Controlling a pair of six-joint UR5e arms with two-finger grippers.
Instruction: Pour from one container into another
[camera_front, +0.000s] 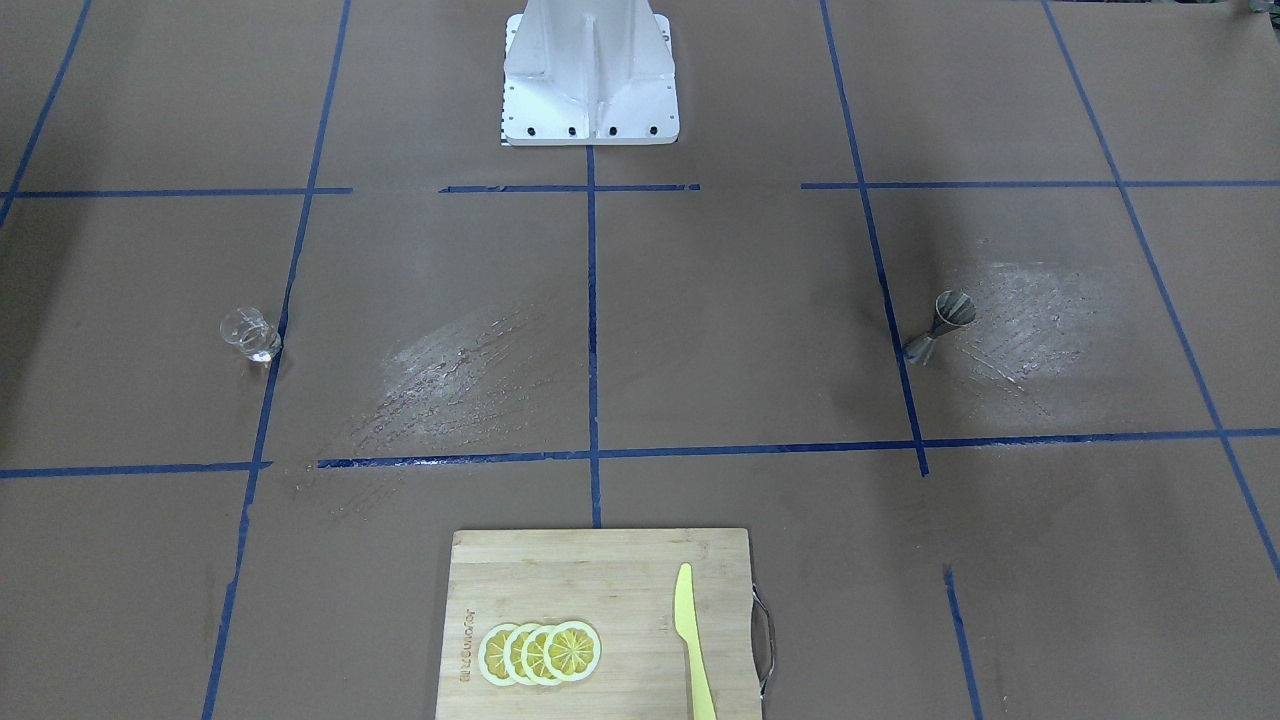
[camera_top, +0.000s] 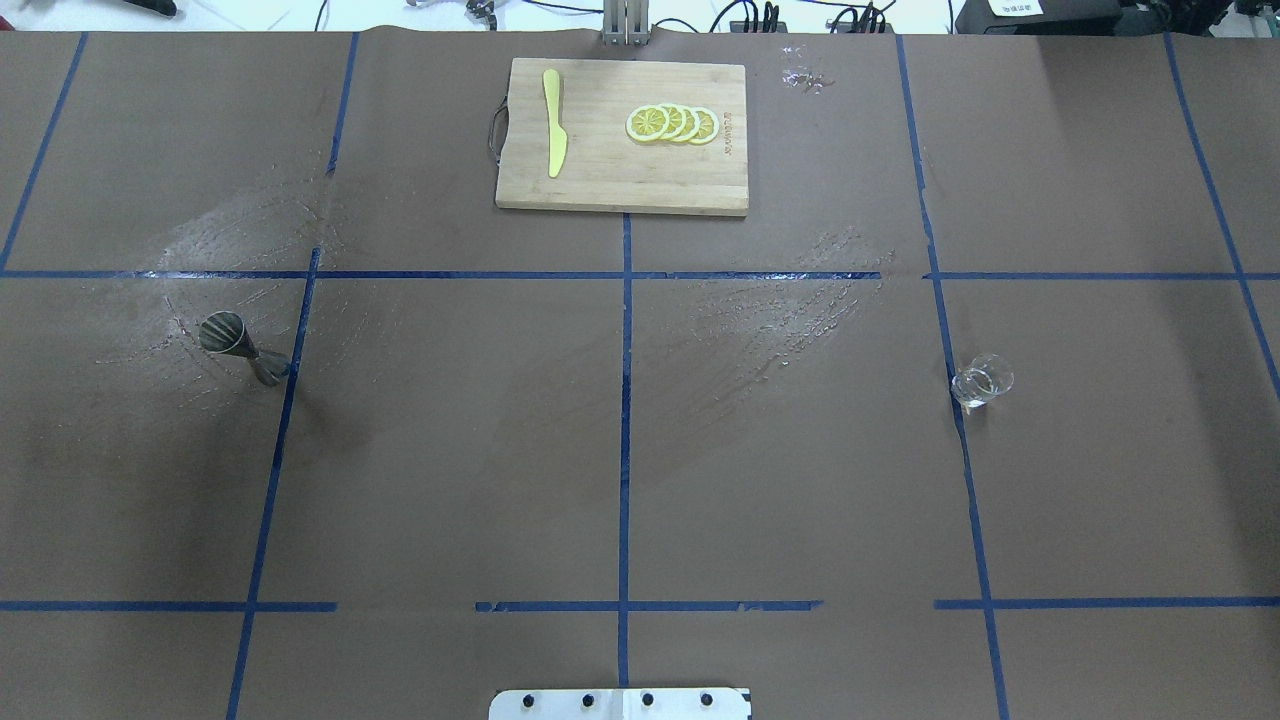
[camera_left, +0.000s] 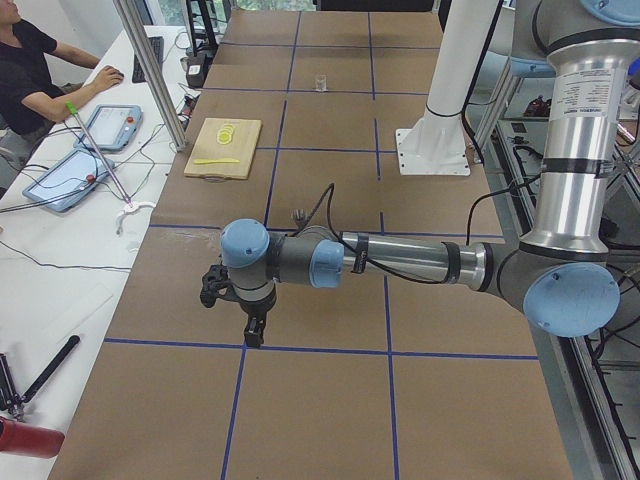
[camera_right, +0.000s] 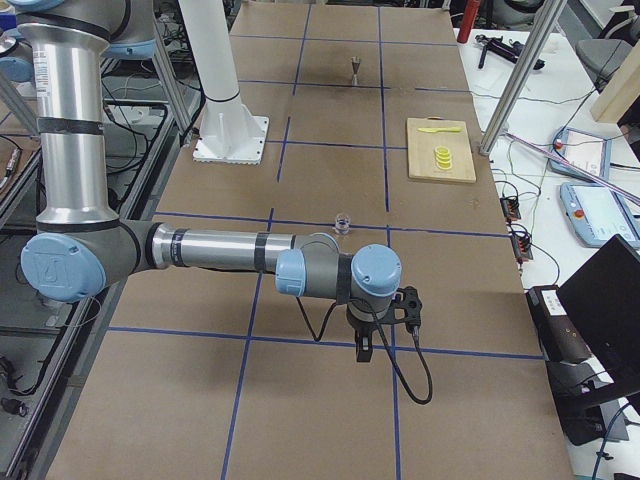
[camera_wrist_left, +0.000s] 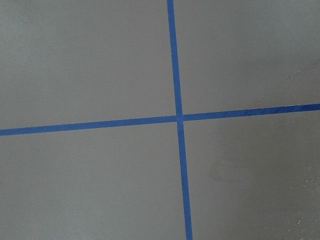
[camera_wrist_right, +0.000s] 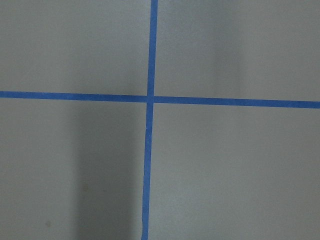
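The left end effector (camera_left: 253, 335) and right end effector (camera_right: 362, 350) hang above the worktop, showing only side-on, too small to judge their jaws. The cutting board (camera_front: 620, 560) runs off the front view's bottom edge; whether the glass cup (camera_front: 250, 333) holds anything, I can't tell.

The worktop (camera_top: 450, 450) was brown, gridded with blue tape lines (camera_top: 625, 400), with whitish patches (camera_top: 770, 320) near the cutting board (camera_top: 620, 185). That board was pale wood; on it lay lemon slices (camera_top: 672, 123), yellow with white rims, and a yellow-green knife (camera_top: 553, 135). The glass cup (camera_top: 981, 381) was clear, the jigger (camera_top: 243, 350) dull grey steel. The robot base (camera_front: 590, 90) was white; the left arm (camera_left: 410, 258) and right arm (camera_right: 210, 248) were silver with pale blue joint caps, the left pincer (camera_left: 252, 335) and right pincer (camera_right: 362, 350) black.
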